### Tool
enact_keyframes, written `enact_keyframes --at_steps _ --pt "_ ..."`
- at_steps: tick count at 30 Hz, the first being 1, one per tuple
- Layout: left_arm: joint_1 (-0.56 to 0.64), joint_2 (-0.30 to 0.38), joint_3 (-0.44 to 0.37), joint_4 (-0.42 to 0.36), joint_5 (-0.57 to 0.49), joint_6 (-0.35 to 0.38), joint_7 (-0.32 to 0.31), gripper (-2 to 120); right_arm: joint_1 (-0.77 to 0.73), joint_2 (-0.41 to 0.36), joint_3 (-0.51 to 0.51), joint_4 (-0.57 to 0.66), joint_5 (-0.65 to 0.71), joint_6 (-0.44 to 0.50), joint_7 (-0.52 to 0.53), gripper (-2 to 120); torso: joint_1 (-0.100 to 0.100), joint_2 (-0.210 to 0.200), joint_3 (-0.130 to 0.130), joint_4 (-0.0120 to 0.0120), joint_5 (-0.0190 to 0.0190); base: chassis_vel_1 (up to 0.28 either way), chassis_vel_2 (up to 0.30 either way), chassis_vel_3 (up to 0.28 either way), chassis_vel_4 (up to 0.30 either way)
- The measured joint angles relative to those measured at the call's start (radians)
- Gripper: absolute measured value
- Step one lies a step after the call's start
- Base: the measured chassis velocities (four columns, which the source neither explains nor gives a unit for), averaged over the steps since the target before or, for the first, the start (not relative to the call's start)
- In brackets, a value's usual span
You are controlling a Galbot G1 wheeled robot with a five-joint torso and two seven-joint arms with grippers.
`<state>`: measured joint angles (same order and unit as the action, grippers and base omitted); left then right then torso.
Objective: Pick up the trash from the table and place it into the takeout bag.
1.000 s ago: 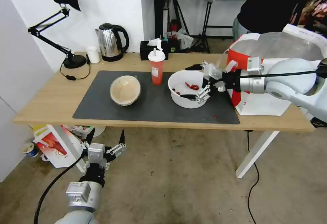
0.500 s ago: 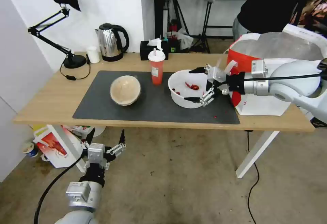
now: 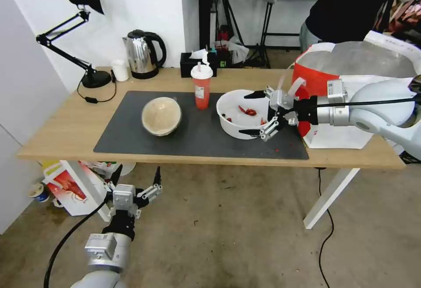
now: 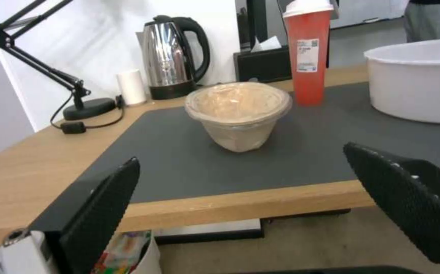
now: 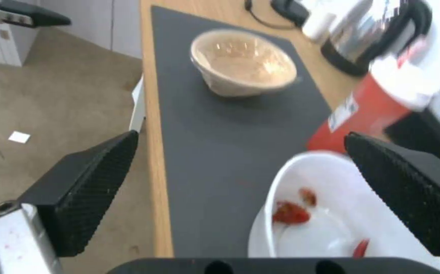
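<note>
Approach stage of the 1st pick. The right gripper (image 3: 259, 113) hovers at the near-right rim of the white bowl (image 3: 239, 113), its jaws spread wide and holding nothing; the bowl rests on the dark mat (image 3: 197, 141) of the table (image 3: 66, 126). A likely next move: bracket the rim, close, lift. The bowl contains red scraps (image 5: 290, 211). The tan bowl (image 3: 161, 115) and the red cup (image 3: 201, 86), lidded with a straw, stand on the mat, untouched. The takeout bag (image 3: 351, 69) stands open at the table's right end, contents unseen. The left gripper (image 3: 137, 182) hangs below table level, wide open and empty.
</note>
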<state>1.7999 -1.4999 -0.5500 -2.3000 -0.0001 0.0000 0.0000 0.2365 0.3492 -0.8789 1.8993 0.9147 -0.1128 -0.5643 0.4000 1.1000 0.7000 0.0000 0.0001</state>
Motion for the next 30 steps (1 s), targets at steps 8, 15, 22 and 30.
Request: enact_keyframes --at_steps 8,15,22,30 --pt "0.000 0.000 0.000 0.000 0.000 0.000 0.000 100 -0.022 0.020 0.001 -0.029 0.052 -0.117 0.044 100 0.000 0.000 0.000 0.0000 -0.0001 0.000 0.000 0.000 0.000" --pt "0.000 0.000 0.000 0.000 0.000 0.000 0.000 100 -0.036 0.051 -0.005 -0.087 0.053 -0.154 0.074 100 0.000 0.000 0.000 0.0000 0.0000 0.000 0.000 0.000 0.000" --pt "0.000 0.000 0.000 0.000 0.000 0.000 0.000 100 -0.012 0.054 -0.028 -0.118 0.051 -0.155 0.048 100 0.000 0.000 0.000 -0.0001 -0.0001 0.000 0.000 0.000 0.000" --pt "0.000 0.000 0.000 0.000 0.000 0.000 0.000 100 0.033 0.040 -0.067 -0.131 0.057 -0.154 -0.003 100 0.000 0.000 0.000 -0.0002 -0.0001 0.000 0.000 0.000 0.000"
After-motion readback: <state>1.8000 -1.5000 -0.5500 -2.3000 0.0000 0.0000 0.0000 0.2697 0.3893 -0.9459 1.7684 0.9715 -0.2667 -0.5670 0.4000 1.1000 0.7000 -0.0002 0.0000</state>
